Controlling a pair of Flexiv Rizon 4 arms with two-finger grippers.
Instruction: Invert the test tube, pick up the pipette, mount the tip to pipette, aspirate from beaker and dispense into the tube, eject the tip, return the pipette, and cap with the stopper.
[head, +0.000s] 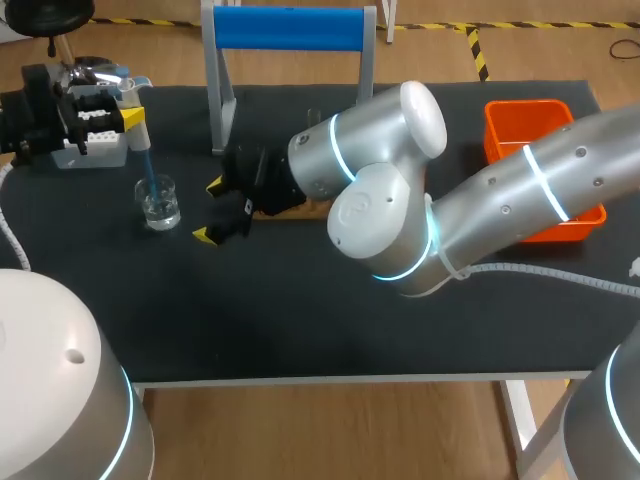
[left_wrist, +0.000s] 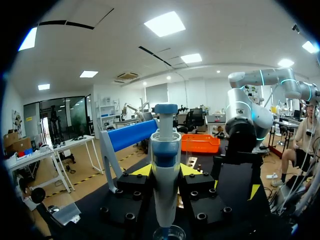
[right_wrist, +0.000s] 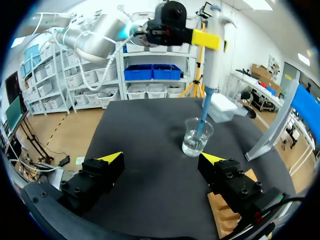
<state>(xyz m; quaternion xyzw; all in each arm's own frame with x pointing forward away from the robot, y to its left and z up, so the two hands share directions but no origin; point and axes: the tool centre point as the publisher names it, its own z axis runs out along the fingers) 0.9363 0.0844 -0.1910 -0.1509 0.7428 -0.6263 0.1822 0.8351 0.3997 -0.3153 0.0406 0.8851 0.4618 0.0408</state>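
I work at a desk (head: 300, 330) covered in black with a pale front edge, standing on a light wooden floor (head: 330, 430) marked with a strip of yellow-and-black tape (head: 478, 52). Overhead, a white ceiling carries square light panels (left_wrist: 167, 23), all lit. Along one wall stand white shelves (right_wrist: 150, 85) stacked with white and blue bins.

The pipette (right_wrist: 212, 60) stands in the beaker (right_wrist: 192, 146), its tip (right_wrist: 201, 125) apparently submerged.
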